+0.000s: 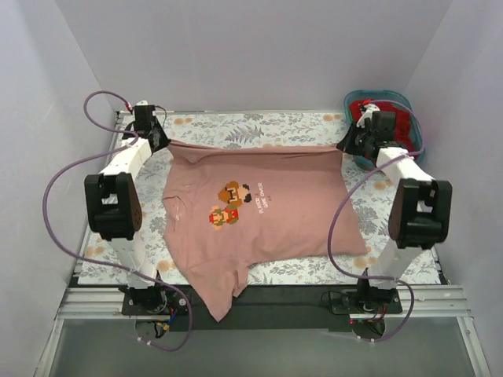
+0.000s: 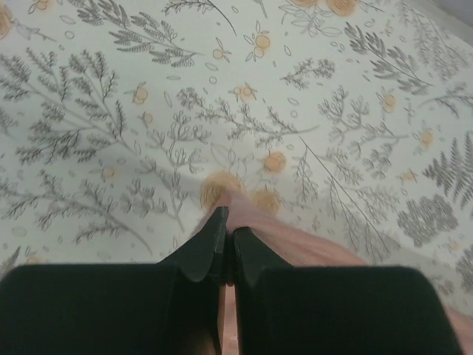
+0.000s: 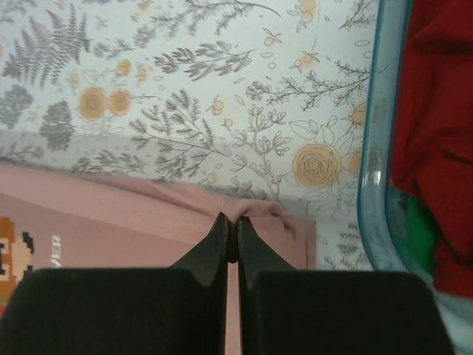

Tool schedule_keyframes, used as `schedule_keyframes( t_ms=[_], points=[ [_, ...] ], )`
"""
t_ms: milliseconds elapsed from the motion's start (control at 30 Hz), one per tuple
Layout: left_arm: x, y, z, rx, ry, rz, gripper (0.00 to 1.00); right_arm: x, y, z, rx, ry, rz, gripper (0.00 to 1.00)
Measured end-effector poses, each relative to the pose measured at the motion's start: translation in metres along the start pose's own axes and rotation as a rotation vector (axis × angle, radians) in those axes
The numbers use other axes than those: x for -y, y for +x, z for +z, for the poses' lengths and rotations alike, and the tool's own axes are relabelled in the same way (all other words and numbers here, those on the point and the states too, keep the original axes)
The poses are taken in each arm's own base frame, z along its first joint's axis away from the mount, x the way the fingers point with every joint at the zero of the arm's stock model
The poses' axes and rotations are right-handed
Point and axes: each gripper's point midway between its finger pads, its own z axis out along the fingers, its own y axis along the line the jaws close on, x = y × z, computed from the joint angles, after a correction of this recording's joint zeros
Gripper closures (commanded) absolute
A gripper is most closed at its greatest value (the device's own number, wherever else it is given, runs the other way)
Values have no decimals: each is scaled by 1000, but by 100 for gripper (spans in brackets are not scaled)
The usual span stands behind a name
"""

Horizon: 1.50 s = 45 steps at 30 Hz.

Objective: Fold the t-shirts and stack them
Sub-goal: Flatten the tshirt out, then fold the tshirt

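Note:
The salmon-pink t-shirt (image 1: 251, 220) lies spread on the floral cloth, print side up, with a pixel-figure print and small lettering on its chest. Its far edge is stretched taut between my two grippers. My left gripper (image 1: 161, 141) is shut on the shirt's far left corner (image 2: 244, 214). My right gripper (image 1: 346, 144) is shut on the far right corner (image 3: 259, 211). A sleeve hangs over the near table edge (image 1: 216, 302). The red t-shirt (image 1: 401, 122) lies bunched in the teal tub, and also shows in the right wrist view (image 3: 436, 133).
The teal oval tub (image 1: 418, 149) stands at the far right corner, right next to my right gripper; its rim (image 3: 369, 148) shows in the right wrist view, with some green cloth inside. The grey-and-orange floral cloth (image 1: 259, 126) covers the table. White walls close in three sides.

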Motion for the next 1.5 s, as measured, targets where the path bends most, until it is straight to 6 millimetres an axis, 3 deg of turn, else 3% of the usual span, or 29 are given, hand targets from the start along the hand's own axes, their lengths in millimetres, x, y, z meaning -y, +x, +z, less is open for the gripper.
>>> schedule_keyframes(
  t_ms=[100,233,367,500,667,900,1000,1267,1500],
  points=[
    [4,3,43,-19,-16,-1,100,18,14,43,-40,1,11,99],
    [12,-3,82,-5,-13,-9,100,31,5,90,-29,-22,-9,99],
    [17,-8,94,2,-3,-26,100,35,-11,114,6,-39,-37,99],
    [22,-9,91,-3,20,-63,100,34,-27,117,42,-47,-68,99],
    [18,4,62,-43,18,-131,100,31,-47,115,89,-49,-108,99],
    [20,-4,-3,-50,45,-254,100,35,-47,115,88,-33,-141,99],
    [23,4,-26,-76,75,-311,100,37,-46,115,85,-25,-151,99],
    [14,60,-54,-218,84,-423,100,45,-33,116,57,1,-170,99],
    [17,70,-78,-249,118,-497,100,48,-23,109,28,25,-167,99]
  ],
)
